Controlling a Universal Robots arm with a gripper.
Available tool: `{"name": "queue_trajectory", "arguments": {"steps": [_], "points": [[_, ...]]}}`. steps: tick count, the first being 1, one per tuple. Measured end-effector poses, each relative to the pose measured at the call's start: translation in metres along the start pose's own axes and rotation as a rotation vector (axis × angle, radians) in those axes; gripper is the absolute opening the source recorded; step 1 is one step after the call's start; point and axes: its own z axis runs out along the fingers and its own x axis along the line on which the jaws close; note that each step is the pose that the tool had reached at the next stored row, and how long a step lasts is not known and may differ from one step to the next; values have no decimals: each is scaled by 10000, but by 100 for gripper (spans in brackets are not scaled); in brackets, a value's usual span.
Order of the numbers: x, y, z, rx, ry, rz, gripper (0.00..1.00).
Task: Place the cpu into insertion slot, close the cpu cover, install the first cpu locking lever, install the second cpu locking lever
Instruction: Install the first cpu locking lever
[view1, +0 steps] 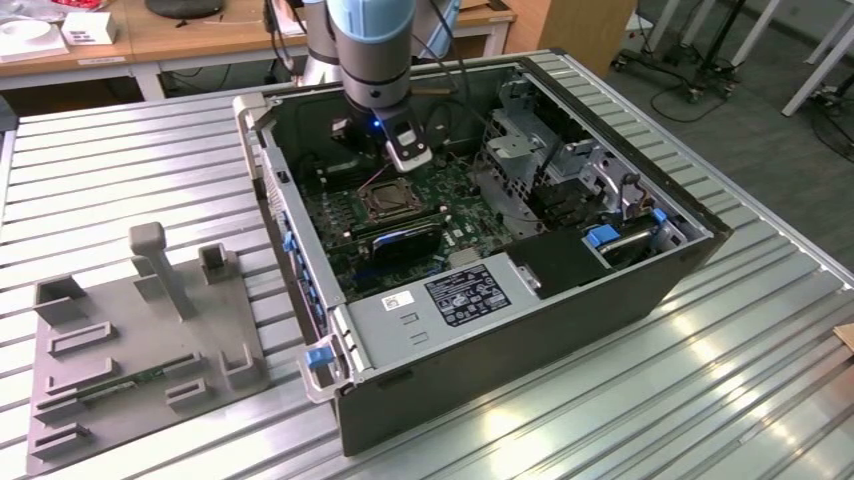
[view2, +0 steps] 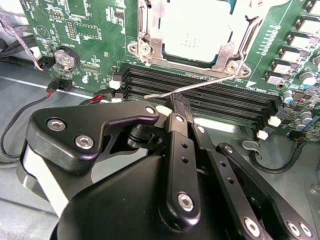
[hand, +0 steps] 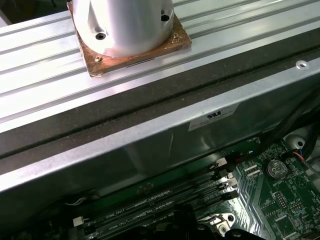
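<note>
Nearest the second wrist view's lens, the gripper (view2: 176, 106) has its fingers together, empty beside a thin locking lever (view2: 200, 86) above the memory slots (view2: 200, 97). Beyond, the cpu (view2: 196, 25) sits in the insertion slot (view2: 150, 30), the cpu cover (view2: 226, 52) closed over it. Judged: lever installation underway; latching demands a controlled downward sweep.

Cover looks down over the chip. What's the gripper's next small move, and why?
Probably press the thin silvery wire locking lever down toward the green motherboard. The silvery frame cpu cover already lies over the grey square cpu, yet the lever slants loose across the long black memory slots, right beside the black gripper.
</note>
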Motion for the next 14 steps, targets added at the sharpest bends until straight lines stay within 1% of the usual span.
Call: {"name": "queue_trajectory", "arguments": {"steps": [6, 14], "points": [[-15, -9, 40, -8, -17, -6, 10], [-16, -13, 53, -13, -19, -7, 10]]}}
